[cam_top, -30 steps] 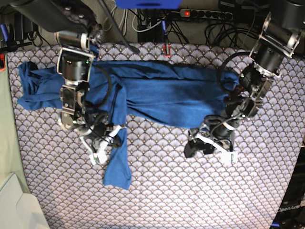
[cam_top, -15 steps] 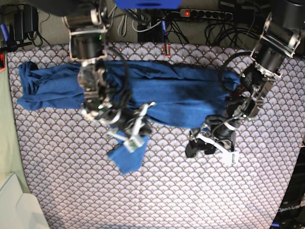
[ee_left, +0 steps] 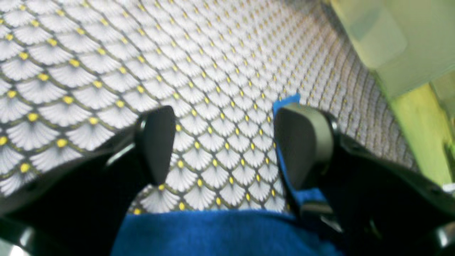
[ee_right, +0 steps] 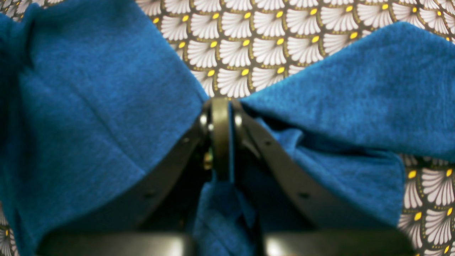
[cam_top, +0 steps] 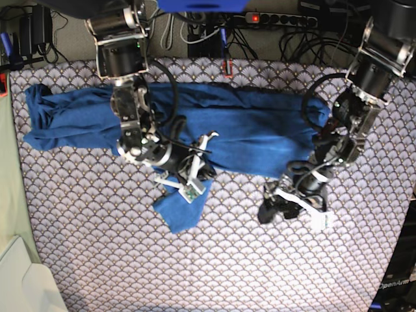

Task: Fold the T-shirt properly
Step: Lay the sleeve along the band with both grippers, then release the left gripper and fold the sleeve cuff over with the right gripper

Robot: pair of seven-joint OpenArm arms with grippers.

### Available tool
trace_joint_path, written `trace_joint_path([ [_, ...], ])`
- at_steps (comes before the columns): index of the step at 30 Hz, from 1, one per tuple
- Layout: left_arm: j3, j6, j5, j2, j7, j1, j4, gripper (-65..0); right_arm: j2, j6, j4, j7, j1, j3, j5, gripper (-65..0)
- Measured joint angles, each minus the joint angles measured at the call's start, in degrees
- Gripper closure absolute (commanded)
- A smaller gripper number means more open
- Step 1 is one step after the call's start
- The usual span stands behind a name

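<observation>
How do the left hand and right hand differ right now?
The right hand has its fingers pressed together on a fold of the blue T-shirt; the left hand stands wide open, holding nothing. The right hand sits over the shirt's loose sleeve end, while the left hand hovers over bare patterned tablecloth at the shirt's edge. Both have black fingers.

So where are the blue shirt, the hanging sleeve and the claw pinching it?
shirt (cam_top: 247, 123): base view, middle of its body.
sleeve (cam_top: 179, 209): base view, its loose end on the cloth.
right gripper (cam_top: 188, 184): base view, its fingertips at the sleeve.
</observation>
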Motion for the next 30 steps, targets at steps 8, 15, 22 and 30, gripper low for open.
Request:
trace_joint_path([
  [8, -8.7, -0.2, 0.1, -1.2, 0.1, 4.3, -0.1, -46.2, 0.3, 0.0, 0.5, -0.1, -0.1, 0.1, 0.0, -25.1],
  [15, -15.5, -0.1, 0.2, -3.4, -0.2, 9.6, -0.1, -46.2, -0.9, 0.0, 4.7, -0.2, 0.7, 7.6, 0.1, -32.3],
  [22, -19.2, -0.5, 0.0, -4.5, -0.1, 14.6, 0.1, -46.2, -0.9, -0.3, -11.4, -0.6, 10.1, 18.9, 0.0, -32.2],
  [30, -21.9, -0.5, 0.2, -4.5, 0.1, 17.1, 2.0, -46.2, 1.2, -0.4, -18.4, -0.8, 15.4, 24.1, -0.3, -32.1],
])
